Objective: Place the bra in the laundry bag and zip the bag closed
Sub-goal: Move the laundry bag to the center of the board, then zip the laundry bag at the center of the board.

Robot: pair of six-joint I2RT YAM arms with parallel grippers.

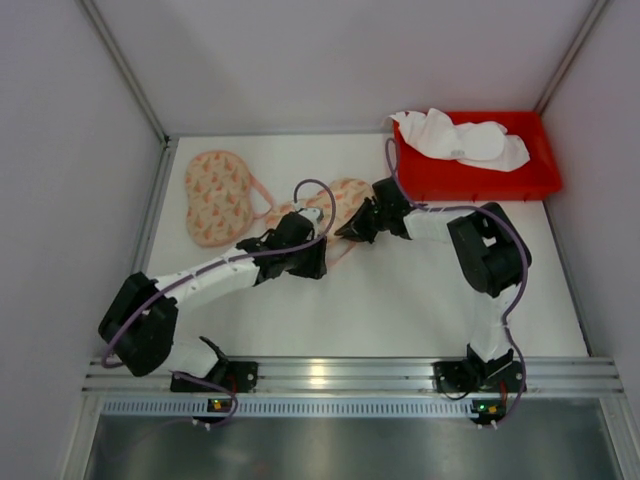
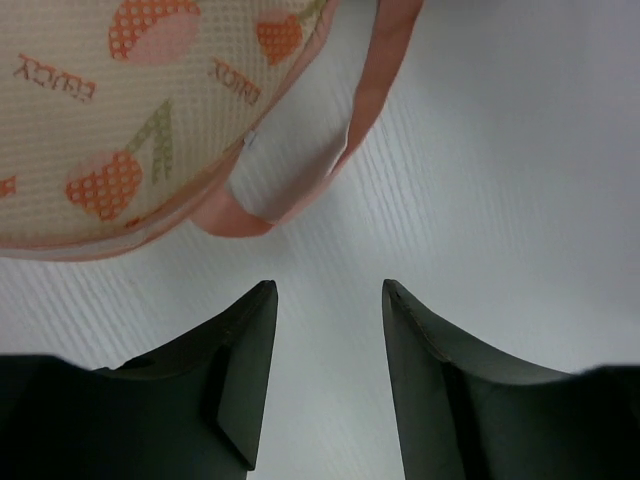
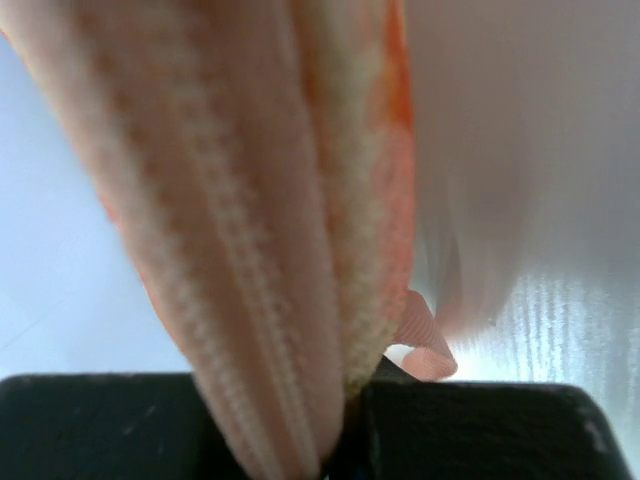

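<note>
The laundry bag is a peach mesh shell with an orange fruit print, lying open in two halves on the white table. Its second half lies to the right. My right gripper is shut on that half's folded, zippered rim, which fills the right wrist view. My left gripper stands open just above the table, with nothing between its fingers, just short of the bag's mesh and its pink strap loop. The white bra lies in the red bin at the back right.
The red bin stands against the back right corner, close behind my right arm. White walls close in the table at the left, back and right. An aluminium rail runs along the near edge.
</note>
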